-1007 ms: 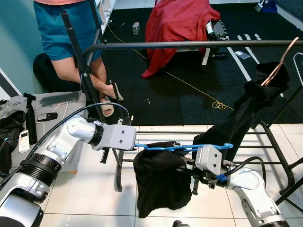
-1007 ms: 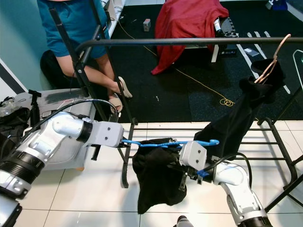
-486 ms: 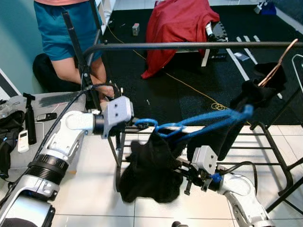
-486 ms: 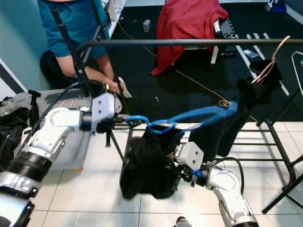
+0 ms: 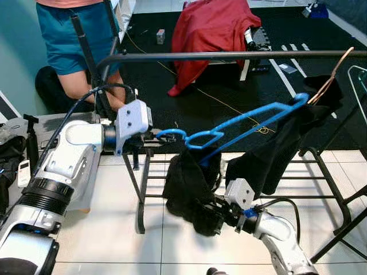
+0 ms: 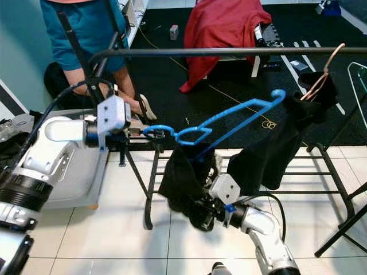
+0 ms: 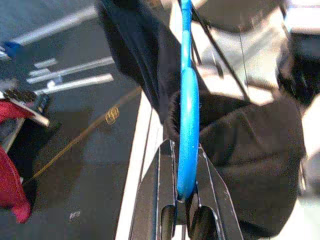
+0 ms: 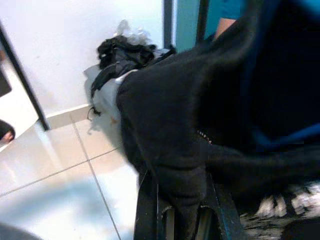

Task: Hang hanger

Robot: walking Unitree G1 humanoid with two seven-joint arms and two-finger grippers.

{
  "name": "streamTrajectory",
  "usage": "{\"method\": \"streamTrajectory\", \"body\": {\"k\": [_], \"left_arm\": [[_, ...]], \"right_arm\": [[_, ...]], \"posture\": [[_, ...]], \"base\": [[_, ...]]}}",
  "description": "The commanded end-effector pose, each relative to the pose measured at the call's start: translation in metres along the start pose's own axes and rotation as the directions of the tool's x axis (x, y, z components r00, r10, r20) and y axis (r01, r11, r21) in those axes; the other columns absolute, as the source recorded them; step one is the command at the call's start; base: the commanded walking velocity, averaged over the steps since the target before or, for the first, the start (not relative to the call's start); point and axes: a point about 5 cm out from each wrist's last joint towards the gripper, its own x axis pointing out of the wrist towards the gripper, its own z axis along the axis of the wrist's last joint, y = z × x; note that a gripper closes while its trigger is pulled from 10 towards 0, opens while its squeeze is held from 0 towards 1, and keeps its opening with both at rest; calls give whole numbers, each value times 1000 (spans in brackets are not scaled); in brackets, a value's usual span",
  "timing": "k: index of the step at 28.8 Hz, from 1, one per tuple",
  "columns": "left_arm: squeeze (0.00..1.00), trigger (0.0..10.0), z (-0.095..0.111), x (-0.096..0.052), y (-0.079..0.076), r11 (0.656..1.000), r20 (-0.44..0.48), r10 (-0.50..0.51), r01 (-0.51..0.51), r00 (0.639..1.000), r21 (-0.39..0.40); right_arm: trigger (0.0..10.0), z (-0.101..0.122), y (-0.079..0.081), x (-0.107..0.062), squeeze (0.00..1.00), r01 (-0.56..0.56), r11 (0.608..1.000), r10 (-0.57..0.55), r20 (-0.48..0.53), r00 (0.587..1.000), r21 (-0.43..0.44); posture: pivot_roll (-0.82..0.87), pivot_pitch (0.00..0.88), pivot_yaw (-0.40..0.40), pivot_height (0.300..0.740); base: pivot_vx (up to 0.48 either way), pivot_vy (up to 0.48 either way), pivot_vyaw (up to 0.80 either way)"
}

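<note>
Since a second ago, the hanger (image 5: 229, 129) has been raised and tilted by the left gripper (image 5: 153, 137); the black garment (image 5: 192, 186) is bunched lower, at the right gripper (image 5: 221, 210).

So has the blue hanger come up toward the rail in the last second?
Yes. The blue hanger has tilted up, its far end now closer to the black rail; the left gripper grips its hook end.

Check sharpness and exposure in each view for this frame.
Both eye views: sharp, evenly lit. Left wrist view: blue hanger crisp near the left hand, background soft. Right wrist view: black garment blurred and underexposed, pale floor glary.
</note>
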Motion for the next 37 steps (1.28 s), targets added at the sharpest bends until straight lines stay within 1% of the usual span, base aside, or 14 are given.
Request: {"method": "streamTrajectory", "body": {"k": [1,6,10,12,14,16,18,21,30,31,33,34,35,37], "left_arm": [[0,0,3,-3,0,997,-48,-41,44,998,63],[0,0,1,-5,2,994,-97,-44,53,994,94],[0,0,4,-7,10,993,-120,-10,24,993,114],[0,0,9,-9,11,984,-171,-59,86,983,154],[0,0,9,-9,11,984,-171,-59,86,983,154],[0,0,7,-11,4,963,-265,-151,202,952,177],[0,0,7,-11,2,955,-291,-180,239,940,179],[0,0,13,-9,3,952,-278,-190,246,942,181],[0,0,18,-7,3,952,-259,-192,243,947,184],[0,0,15,-7,2,948,-281,-203,260,938,183],[0,0,13,-7,1,945,-297,-211,272,931,181],[0,0,11,-8,1,941,-323,-217,286,921,183],[0,0,7,-10,2,935,-364,-221,303,905,185],[0,0,5,-11,2,933,-381,-223,310,897,184]], "right_arm": [[0,-1,5,4,0,-15,1000,15,9,1000,-15],[0,7,-1,6,0,15,999,-12,52,999,-48],[0,-5,-5,3,0,98,995,-99,32,995,13],[0,-24,5,6,0,98,993,-94,-47,994,73],[0,-24,5,6,0,98,993,-94,-47,994,73],[0,-35,16,21,0,58,992,-45,-116,992,115],[0,-38,20,30,0,38,991,-20,-143,989,125],[0,-37,25,45,0,14,991,7,-151,989,136],[0,-24,22,55,0,12,991,-3,-70,998,136],[2510,-20,20,55,0,10,991,-7,-27,1000,136],[2510,-17,19,55,0,9,991,-9,0,1000,135],[8902,-15,19,56,0,5,992,-7,14,1000,129],[10000,-14,20,57,0,-2,992,-1,22,1000,124],[10000,-15,20,58,0,-5,992,2,22,1000,123]], "posture": [[-48,149,45,740],[-48,158,49,740],[-49,154,49,740],[-44,157,48,740],[-44,157,48,740],[-27,152,51,740],[-27,152,51,740],[-12,151,50,740],[-15,153,51,740],[-20,149,55,740],[-20,149,55,740],[-17,150,56,740],[-15,149,59,740],[-15,149,59,740]], "base": [[0,0,0],[0,0,0],[0,0,0],[0,0,0],[0,0,0],[0,0,0],[0,0,0],[0,0,0],[0,0,0],[0,0,0],[0,0,0],[0,0,0],[0,0,0],[0,0,0]]}}
